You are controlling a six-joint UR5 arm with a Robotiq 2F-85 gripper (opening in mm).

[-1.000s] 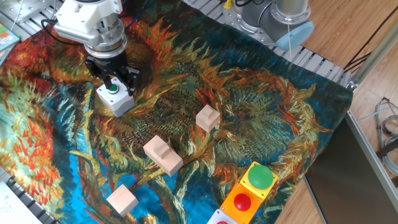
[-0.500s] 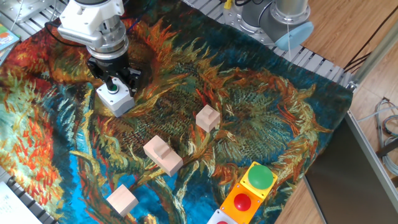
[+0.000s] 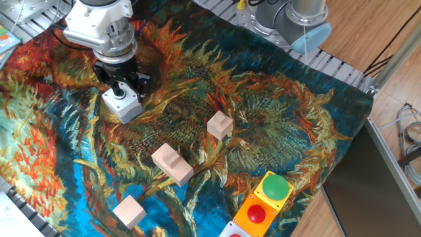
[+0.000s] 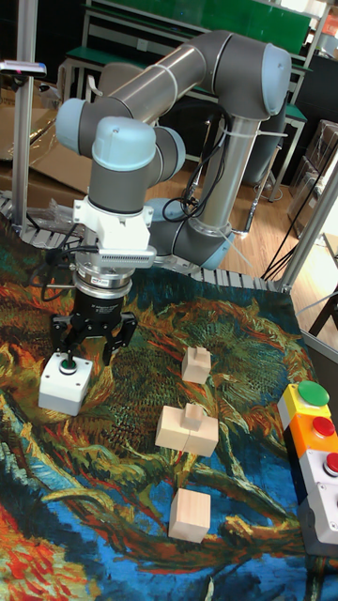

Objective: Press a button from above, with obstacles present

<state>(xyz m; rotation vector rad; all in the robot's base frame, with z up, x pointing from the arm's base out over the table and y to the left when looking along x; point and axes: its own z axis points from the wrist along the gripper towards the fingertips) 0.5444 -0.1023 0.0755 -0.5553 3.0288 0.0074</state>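
The gripper's (image 3: 122,86) fingertips are dark but visibly separate in the tall view. Near the front, the button panel (image 3: 253,214) is cut by the frame edge; the arm's (image 3: 99,16) upper part is also cropped.

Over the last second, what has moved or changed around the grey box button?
The gripper shifted slightly toward the upper right over the button, most of it in the first half second. Nothing was grasped or released. The grey box, the three wooden blocks and the yellow box's green button stayed put.
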